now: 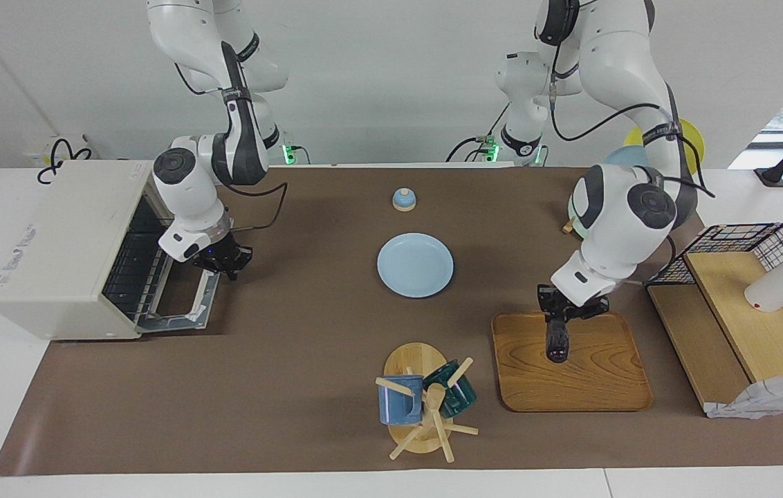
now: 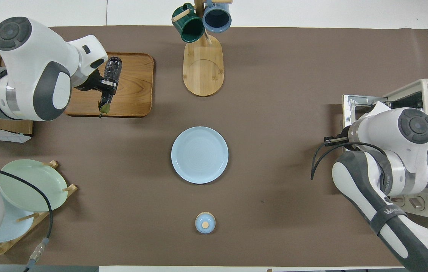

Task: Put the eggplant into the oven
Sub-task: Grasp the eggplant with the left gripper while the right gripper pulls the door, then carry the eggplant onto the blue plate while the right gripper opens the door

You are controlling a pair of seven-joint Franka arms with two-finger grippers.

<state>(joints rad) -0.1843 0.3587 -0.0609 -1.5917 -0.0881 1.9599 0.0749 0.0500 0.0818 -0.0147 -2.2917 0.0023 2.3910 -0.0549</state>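
Note:
The dark glossy eggplant (image 1: 557,344) hangs over the wooden tray (image 1: 606,387), lifted off it, its rounded end pointing away from the robots. My left gripper (image 1: 560,319) is shut on its stem end. From overhead the eggplant (image 2: 110,73) lies slantwise under the left gripper (image 2: 105,86), above the tray (image 2: 134,98). The cream oven (image 1: 59,235) stands at the right arm's end of the table with its door (image 1: 180,315) dropped open and the wire rack showing. My right gripper (image 1: 224,264) is shut at the door's handle edge; whether it grips the handle I cannot tell.
A light blue plate (image 1: 415,265) lies mid-table, with a small blue lidded pot (image 1: 403,199) nearer the robots. A mug tree (image 1: 426,401) with two mugs stands beside the tray. A plate rack (image 2: 28,185) and a wire basket (image 1: 744,242) are at the left arm's end.

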